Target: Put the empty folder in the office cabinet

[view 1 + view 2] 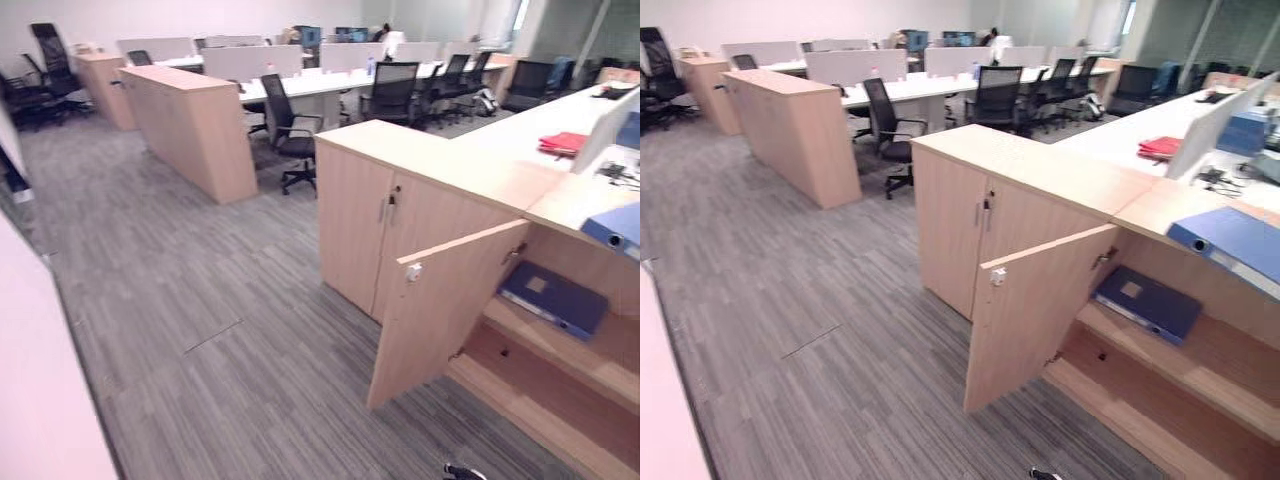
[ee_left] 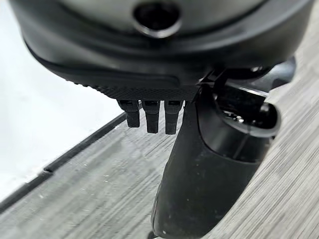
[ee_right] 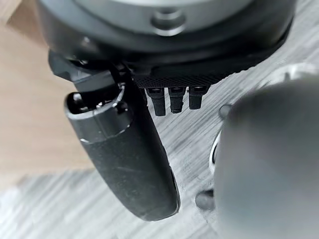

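Folder (image 1: pixel 1145 302) shelved; hands (image 2: pixel 149 117) (image 3: pixel 172 102) relaxed, empty.

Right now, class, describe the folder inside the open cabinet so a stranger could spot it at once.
Find the light wood cabinet whose door stands open. On its upper shelf lies the dark blue folder, flat. The lighter blue folder sits on the cabinet's top instead.
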Tool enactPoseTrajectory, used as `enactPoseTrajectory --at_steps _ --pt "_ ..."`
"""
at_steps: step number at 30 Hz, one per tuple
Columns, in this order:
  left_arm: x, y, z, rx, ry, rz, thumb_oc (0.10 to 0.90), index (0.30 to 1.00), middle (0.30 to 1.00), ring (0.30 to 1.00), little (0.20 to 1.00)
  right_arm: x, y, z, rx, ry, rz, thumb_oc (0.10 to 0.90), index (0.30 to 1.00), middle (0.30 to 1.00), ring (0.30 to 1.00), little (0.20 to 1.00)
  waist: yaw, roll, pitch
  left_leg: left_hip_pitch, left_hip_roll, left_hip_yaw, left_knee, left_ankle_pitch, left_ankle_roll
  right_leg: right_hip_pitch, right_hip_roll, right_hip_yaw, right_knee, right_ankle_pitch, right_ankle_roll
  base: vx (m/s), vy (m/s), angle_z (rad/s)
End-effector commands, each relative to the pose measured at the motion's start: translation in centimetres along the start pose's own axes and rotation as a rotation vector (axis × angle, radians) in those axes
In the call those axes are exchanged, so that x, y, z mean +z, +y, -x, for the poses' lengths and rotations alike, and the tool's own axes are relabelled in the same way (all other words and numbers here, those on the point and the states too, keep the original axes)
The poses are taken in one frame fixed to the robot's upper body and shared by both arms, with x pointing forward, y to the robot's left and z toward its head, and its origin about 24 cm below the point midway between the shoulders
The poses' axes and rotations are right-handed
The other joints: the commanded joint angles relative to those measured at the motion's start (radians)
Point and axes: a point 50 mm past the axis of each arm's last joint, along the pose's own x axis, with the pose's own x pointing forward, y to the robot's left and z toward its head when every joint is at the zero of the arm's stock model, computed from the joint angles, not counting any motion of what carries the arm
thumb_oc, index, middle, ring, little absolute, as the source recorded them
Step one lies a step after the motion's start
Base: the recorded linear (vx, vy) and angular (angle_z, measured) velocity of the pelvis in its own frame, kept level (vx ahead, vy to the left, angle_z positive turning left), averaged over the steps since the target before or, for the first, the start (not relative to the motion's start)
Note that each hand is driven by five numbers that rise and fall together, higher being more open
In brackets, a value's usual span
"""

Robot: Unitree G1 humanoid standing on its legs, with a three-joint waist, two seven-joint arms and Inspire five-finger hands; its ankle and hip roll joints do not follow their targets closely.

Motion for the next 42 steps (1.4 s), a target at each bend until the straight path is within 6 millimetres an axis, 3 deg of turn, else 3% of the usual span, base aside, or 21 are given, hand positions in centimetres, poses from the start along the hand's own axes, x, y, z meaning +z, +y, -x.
enactPoseTrajectory --at_steps 1,5,12,19,20,22,24,25,27,29,32,34,35,36,37,38,39,42 --pt "4.2 -0.1 -0.2 -0.006 -0.094 0.007 0.800 0.900 0.900 0.900 0.900 -0.6 -1.7 0.0 -0.073 0.024 0.027 0.800 0.900 0.900 0.900 0.900 -0.034 0.012 0.102 0.046 0.105 -0.133 -0.002 0.013 -0.136 0.009 0.038 -0.011 -0.150 0.180 -0.044 0.01 -0.154 -0.43" --pt "6.3 0.4 -0.2 0.010 -0.143 0.005 0.800 0.900 0.900 0.900 0.900 -0.9 -1.6 0.0 -0.082 0.041 -0.026 0.800 0.900 0.900 0.900 0.900 -0.076 -0.014 0.133 0.066 0.120 -0.099 -0.002 0.000 -0.133 -0.085 0.025 0.036 -0.159 0.201 -0.025 0.03 -0.094 -0.29" --pt "8.1 0.4 -0.1 0.011 -0.194 -0.002 0.800 0.900 0.900 0.900 0.900 -1.8 -1.0 0.2 -0.070 0.073 -0.040 0.800 0.900 0.900 0.900 0.900 -0.080 -0.057 0.124 0.098 0.131 -0.061 -0.002 -0.027 -0.141 -0.099 0.042 0.063 -0.159 0.188 -0.024 0.11 -0.178 -0.64" --pt "10.2 0.4 0.1 0.017 -0.260 -0.027 0.800 0.900 0.900 0.900 0.900 -2.5 -1.6 0.3 -0.084 0.096 -0.051 0.800 0.900 0.900 0.900 0.900 -0.103 -0.076 0.116 0.130 0.228 -0.051 -0.002 -0.024 -0.180 -0.074 0.091 0.056 -0.132 0.130 -0.065 0.19 -0.292 0.04" --pt "10.9 0.1 0.2 0.014 -0.283 -0.046 0.800 0.900 0.900 0.900 0.900 -2.5 -2.0 0.3 -0.096 0.095 -0.051 0.800 0.900 0.900 0.900 0.900 -0.115 -0.076 0.111 0.134 0.262 -0.047 -0.002 -0.009 -0.189 -0.084 0.106 0.056 -0.102 0.100 -0.079 0.19 -0.259 0.10" --pt "11.2 0.0 0.3 0.011 -0.294 -0.059 0.800 0.900 0.900 0.900 0.900 -2.5 -2.4 0.3 -0.107 0.095 -0.054 0.800 0.900 0.900 0.900 0.900 -0.122 -0.074 0.108 0.134 0.281 -0.046 -0.002 0.000 -0.193 -0.085 0.116 0.057 -0.095 0.084 -0.085 0.18 -0.276 0.10" --pt "12.1 -0.7 0.5 -0.005 -0.327 -0.095 0.800 0.900 0.900 0.900 0.900 -2.2 -3.2 0.2 -0.131 0.084 -0.063 0.800 0.900 0.900 0.900 0.900 -0.141 -0.068 0.100 0.134 0.330 -0.037 -0.002 0.062 -0.213 -0.081 0.156 0.063 -0.090 0.054 -0.104 0.20 -0.319 0.22" --pt "12.1 -0.7 0.5 -0.005 -0.327 -0.095 0.800 0.900 0.900 0.900 0.900 -2.2 -3.2 0.2 -0.131 0.084 -0.063 0.800 0.900 0.900 0.900 0.900 -0.142 -0.068 0.100 0.134 0.331 -0.037 -0.002 0.062 -0.213 -0.081 0.156 0.063 -0.090 0.054 -0.104 0.16 -0.232 0.22" --pt "13.2 -1.2 0.8 -0.012 -0.365 -0.129 0.800 0.900 0.900 0.900 0.900 -1.6 -3.7 0.2 -0.142 0.063 -0.056 0.800 0.900 0.900 0.900 0.900 -0.150 -0.060 0.089 0.151 0.377 -0.028 0.006 0.134 -0.223 -0.056 0.203 0.071 -0.104 0.026 -0.126 0.23 -0.324 0.08" --pt "13.2 -1.3 0.8 -0.013 -0.370 -0.129 0.800 0.900 0.900 0.900 0.900 -1.6 -3.8 0.2 -0.144 0.061 -0.053 0.800 0.900 0.900 0.900 0.900 -0.151 -0.059 0.087 0.154 0.386 -0.028 0.015 0.146 -0.225 -0.048 0.212 0.076 -0.107 0.020 -0.131 0.14 -0.184 -0.05" --pt "13.6 -1.2 0.9 -0.008 -0.387 -0.122 0.800 0.900 0.900 0.900 0.900 -1.4 -3.8 0.2 -0.138 0.050 -0.033 0.800 0.900 0.900 0.900 0.900 -0.147 -0.069 0.083 0.155 0.420 -0.037 0.118 0.181 -0.208 -0.023 0.238 0.101 -0.106 0.000 -0.156 0.14 -0.214 -0.11" --pt "13.7 -1.0 0.9 -0.001 -0.392 -0.098 0.800 0.900 0.900 0.900 0.900 -1.4 -3.7 0.2 -0.136 0.047 -0.010 0.800 0.900 0.900 0.900 0.900 -0.131 -0.092 0.088 0.124 0.430 -0.065 0.264 0.176 -0.175 0.008 0.249 0.118 -0.114 -0.007 -0.175 0.19 -0.288 -0.27" --pt "13.4 -0.8 0.9 0.005 -0.386 -0.069 0.800 0.900 0.900 0.900 0.900 -1.5 -3.7 0.2 -0.138 0.051 0.011 0.800 0.900 0.900 0.900 0.900 -0.105 -0.114 0.094 0.059 0.416 -0.123 0.419 0.149 -0.136 0.037 0.256 0.149 -0.121 -0.014 -0.189 0.15 -0.233 -0.32" --pt "13.4 -0.8 0.9 0.005 -0.386 -0.069 0.800 0.900 0.900 0.900 0.900 -1.5 -3.7 0.2 -0.138 0.051 0.011 0.800 0.900 0.900 0.900 0.900 -0.106 -0.113 0.094 0.056 0.417 -0.124 0.422 0.147 -0.137 0.036 0.256 0.148 -0.121 -0.014 -0.189 0.13 -0.220 -0.59" --pt "13.0 -0.7 0.8 0.000 -0.377 -0.030 0.800 0.900 0.900 0.900 0.900 -1.2 -3.6 0.1 -0.130 0.044 0.041 0.800 0.900 0.900 0.900 0.900 -0.057 -0.132 0.115 -0.065 0.312 -0.225 0.561 0.058 -0.101 0.055 0.254 0.209 -0.112 -0.018 -0.194 0.03 -0.076 -0.74" --pt "13.1 -0.7 0.8 0.000 -0.377 -0.030 0.800 0.900 0.900 0.900 0.900 -1.2 -3.6 0.1 -0.130 0.044 0.041 0.800 0.900 0.900 0.900 0.900 -0.058 -0.131 0.115 -0.067 0.314 -0.226 0.565 0.056 -0.101 0.055 0.255 0.208 -0.112 -0.018 -0.194 0.10 -0.085 -0.95" --pt "13.0 -0.5 0.8 0.006 -0.382 -0.007 0.800 0.900 0.900 0.900 0.900 -0.6 -3.5 0.1 -0.126 0.027 0.062 0.800 0.900 0.900 0.900 0.900 -0.020 -0.136 0.128 -0.127 0.252 -0.252 0.564 -0.012 -0.096 0.072 0.251 0.255 -0.113 -0.023 -0.185 0.11 -0.004 -0.76" --pt "13.5 -0.5 0.9 0.003 -0.401 -0.001 0.800 0.900 0.900 0.900 0.900 -0.5 -3.5 0.0 -0.127 0.024 0.071 0.800 0.900 0.900 0.900 0.900 -0.002 -0.139 0.132 -0.189 0.199 -0.263 0.488 -0.030 -0.100 0.086 0.248 0.282 -0.123 -0.023 -0.177 0.08 0.010 -0.63"
